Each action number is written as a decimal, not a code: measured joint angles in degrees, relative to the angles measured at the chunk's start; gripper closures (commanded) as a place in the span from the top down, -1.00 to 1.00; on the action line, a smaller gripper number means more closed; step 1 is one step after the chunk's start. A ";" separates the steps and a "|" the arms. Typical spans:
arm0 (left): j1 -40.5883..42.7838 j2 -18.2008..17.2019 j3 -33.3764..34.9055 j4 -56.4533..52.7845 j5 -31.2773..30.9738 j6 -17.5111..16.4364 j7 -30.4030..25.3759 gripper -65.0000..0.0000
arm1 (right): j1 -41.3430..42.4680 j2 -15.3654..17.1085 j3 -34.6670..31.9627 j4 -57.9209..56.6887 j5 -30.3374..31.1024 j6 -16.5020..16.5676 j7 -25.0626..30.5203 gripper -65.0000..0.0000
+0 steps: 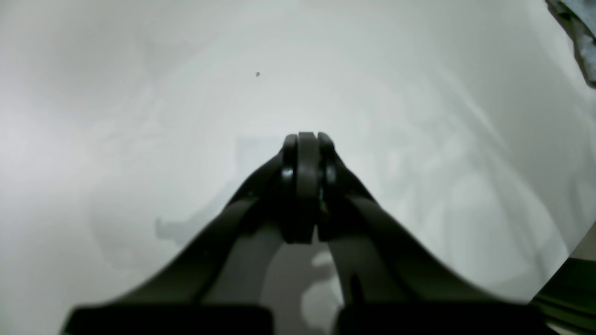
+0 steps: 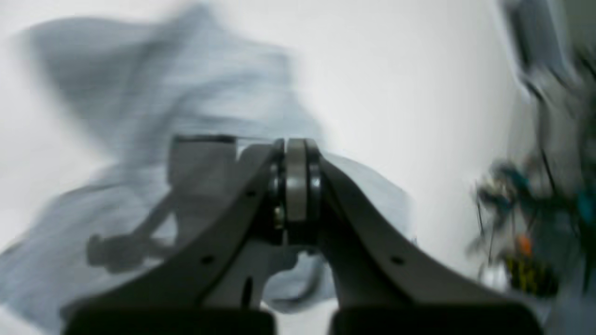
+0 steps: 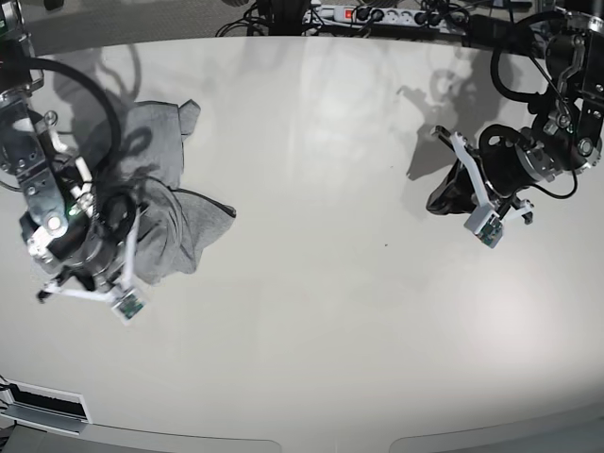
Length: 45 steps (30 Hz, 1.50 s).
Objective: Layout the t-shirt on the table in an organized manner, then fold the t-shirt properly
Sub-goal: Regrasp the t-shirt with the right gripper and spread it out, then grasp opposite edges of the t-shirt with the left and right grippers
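Observation:
The heather-grey t-shirt (image 3: 160, 203) lies crumpled in a heap at the left side of the off-white table (image 3: 311, 283). In the blurred right wrist view the t-shirt (image 2: 153, 97) spreads out beneath and ahead of my right gripper (image 2: 295, 144). That gripper is shut, and no cloth shows between its fingertips. The right arm (image 3: 57, 222) stands at the heap's near left edge. My left gripper (image 1: 307, 139) is shut and holds nothing, hovering over bare table (image 1: 186, 116). The left arm (image 3: 514, 165) is at the far right, well away from the shirt.
Cables and a power strip (image 3: 377, 14) run along the table's back edge. Blurred cables and gear (image 2: 526, 223) fill the right of the right wrist view. A grey-blue scrap (image 1: 582, 42) shows at the top right of the left wrist view; I cannot tell what it is.

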 measured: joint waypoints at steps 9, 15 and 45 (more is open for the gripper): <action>-0.02 0.00 -5.22 0.00 -0.17 0.00 0.00 -1.00 | -0.22 -0.52 11.87 -21.11 8.70 4.15 3.43 -1.00; -0.02 0.00 -5.99 0.00 -0.87 0.00 0.00 -1.00 | -0.13 -6.25 13.27 -29.68 15.80 17.14 5.25 -1.00; -8.41 3.28 -0.66 -23.54 -7.37 -4.28 0.42 0.01 | 5.64 -19.56 12.92 -16.96 35.30 30.05 -7.67 -0.39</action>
